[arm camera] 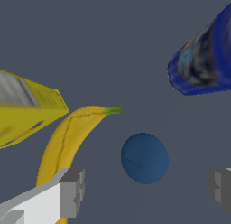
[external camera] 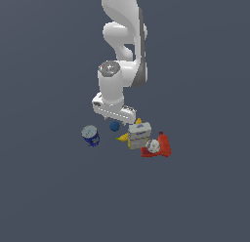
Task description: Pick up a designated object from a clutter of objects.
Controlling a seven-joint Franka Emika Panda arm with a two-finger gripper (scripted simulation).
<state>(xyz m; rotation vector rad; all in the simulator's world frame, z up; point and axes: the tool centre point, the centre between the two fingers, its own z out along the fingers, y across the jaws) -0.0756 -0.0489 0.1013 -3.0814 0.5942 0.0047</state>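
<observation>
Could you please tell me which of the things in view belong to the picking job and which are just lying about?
Belongs to the job:
- small dark blue ball, the thing to pick up
- end effector, open, its fingers on either side of the ball

Just lying about:
- blue can
- banana
- white-grey box with yellow edge
- red piece with a separate white ball against it

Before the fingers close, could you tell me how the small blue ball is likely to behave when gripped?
The blue ball looks smooth and round, so it may roll if nudged off-centre. It sits between the open gripper fingers, beside the banana, which might block one finger.
</observation>
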